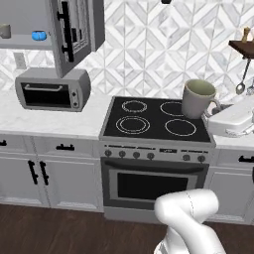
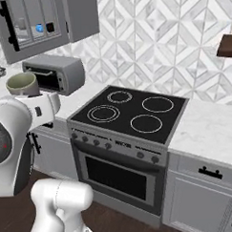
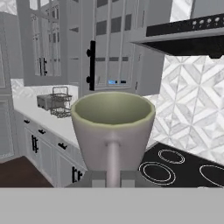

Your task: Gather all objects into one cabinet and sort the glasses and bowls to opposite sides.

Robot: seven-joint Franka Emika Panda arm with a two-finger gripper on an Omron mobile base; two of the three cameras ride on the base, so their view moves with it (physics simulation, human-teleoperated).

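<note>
Upper left of the left base view: wall cabinet [image 1: 30, 30] stands open, its door [image 1: 69, 34] swung outward over the toaster oven [image 1: 52, 90] and jutting into the approach. Shelf already carries a blue bowl [image 1: 39, 35] and a mug [image 1: 5, 31] at far left. Cooktop [image 1: 156, 121] bare at centre. Range hood [image 3: 183, 39] overhangs at upper right of the hand view.

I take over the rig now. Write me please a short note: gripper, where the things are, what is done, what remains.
Gripper: shut on the mug, held upright by its handle in front of the stove.
Cabinet: door open; blue bowl and second mug on its shelf.
Done: those two are inside.
Left: put the held mug beside the other mug, away from the bowls. The black bowl is on the shelf too, beside the blue one.
</note>
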